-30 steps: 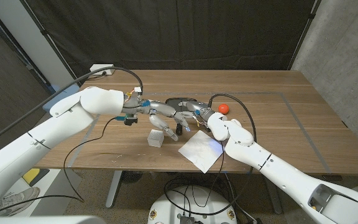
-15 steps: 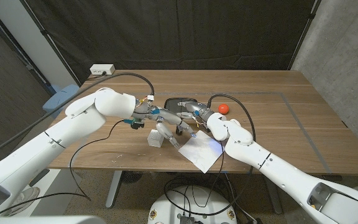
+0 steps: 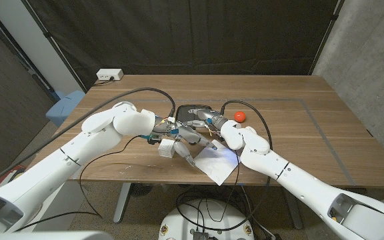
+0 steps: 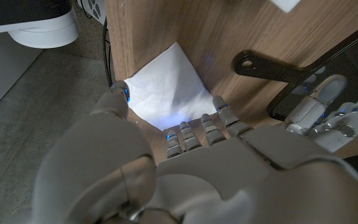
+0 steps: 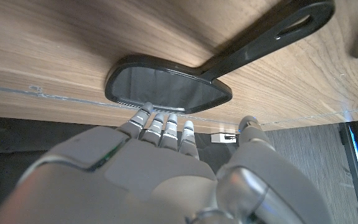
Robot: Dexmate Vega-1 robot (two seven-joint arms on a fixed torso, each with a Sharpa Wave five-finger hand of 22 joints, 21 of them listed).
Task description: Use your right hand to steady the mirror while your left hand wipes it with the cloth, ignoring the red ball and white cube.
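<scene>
Left robot hand (image 3: 187, 148), fingers spread and empty, is coming down above the cloth (image 3: 215, 162); right robot hand (image 3: 213, 123), open, fingertips at the mirror (image 3: 193, 112), not yet wiped.

Layout on my table

I see the mirror (image 3: 192, 113) at centre, ball (image 3: 240, 116) to its right, cube (image 3: 167, 148) before it, and the cloth (image 3: 217, 163) at the near edge, right of the cube.
</scene>
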